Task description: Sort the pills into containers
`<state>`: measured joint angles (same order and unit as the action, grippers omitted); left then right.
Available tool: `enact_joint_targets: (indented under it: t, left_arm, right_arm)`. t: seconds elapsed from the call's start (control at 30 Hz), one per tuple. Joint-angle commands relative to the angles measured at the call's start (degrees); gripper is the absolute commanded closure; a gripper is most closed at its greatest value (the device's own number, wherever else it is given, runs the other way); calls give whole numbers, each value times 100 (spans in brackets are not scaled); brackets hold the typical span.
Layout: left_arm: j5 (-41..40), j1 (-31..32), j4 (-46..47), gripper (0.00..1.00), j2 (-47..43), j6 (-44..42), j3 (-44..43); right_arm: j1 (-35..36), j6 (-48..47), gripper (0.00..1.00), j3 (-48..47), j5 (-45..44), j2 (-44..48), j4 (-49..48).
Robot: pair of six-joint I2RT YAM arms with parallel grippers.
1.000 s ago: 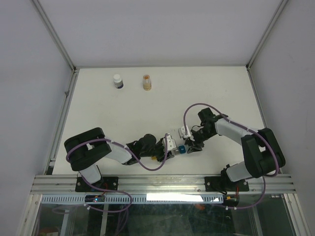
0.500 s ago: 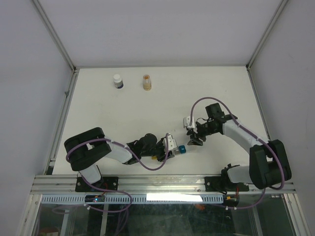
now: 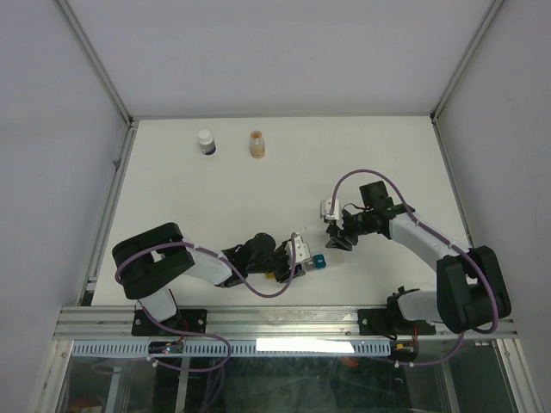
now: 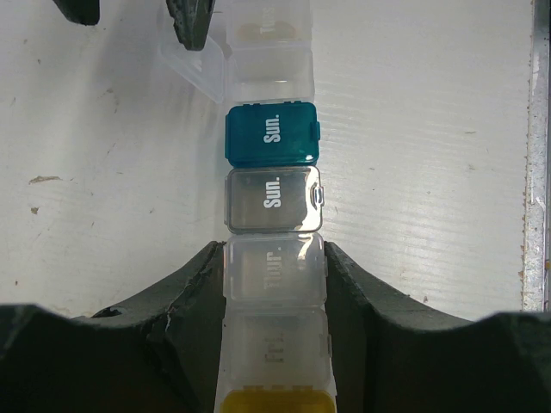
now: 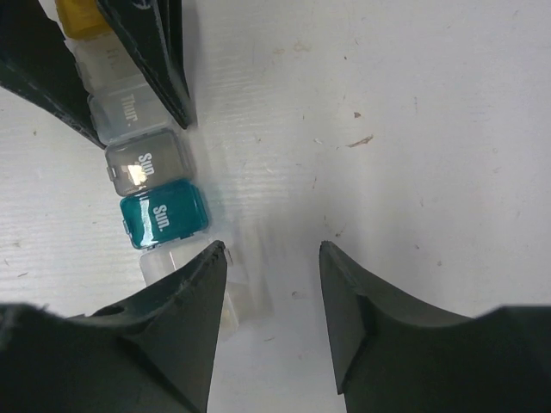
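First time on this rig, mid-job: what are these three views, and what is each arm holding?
Two robot arms work on a white table. The overhead view looks down from behind them; the other two come from a camera on each wrist. The left gripper clamps a pillbox strip of clear, blue and yellow cubes. The right gripper is open and empty, near the strip's far end. At the back stand a vial of orange pills and a white-capped bottle.
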<state>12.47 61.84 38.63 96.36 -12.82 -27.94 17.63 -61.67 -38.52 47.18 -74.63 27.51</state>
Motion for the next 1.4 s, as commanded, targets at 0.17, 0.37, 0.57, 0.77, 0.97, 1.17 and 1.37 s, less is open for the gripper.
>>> enact_joint_targets:
  t: [0.17, 0.37, 0.57, 0.77, 0.97, 1.17, 1.37]
  left_arm:
    - [186, -36, -133, 87, -110, -158, -107]
    - [251, -158, -195, 87, -149, -231, -88]
    - [369, -335, -353, 86, -271, -370, -115]
    - [562, -621, -786, 78, -301, -584, -339]
    - [677, -1038, -919, 45, -408, -580, -459]
    - [500, -1117, -943, 23, -725, -406, -475]
    - [544, -1201, -849, 16, -1339, 9, -346]
  right_arm:
    - [560, 650, 52, -90, -1234, -585, -721]
    - [532, 813, 52, -204, -1265, -548, -656]
    - [-8, 803, 43, -494, 62, -82, -51]
    - [-388, 826, 39, -586, 483, 334, 146]
    - [-531, 917, 39, -700, 551, 427, 257]
    - [-584, 1035, 39, -735, 540, 554, 235]
    - [-652, 1154, 38, -867, 529, 656, 309]
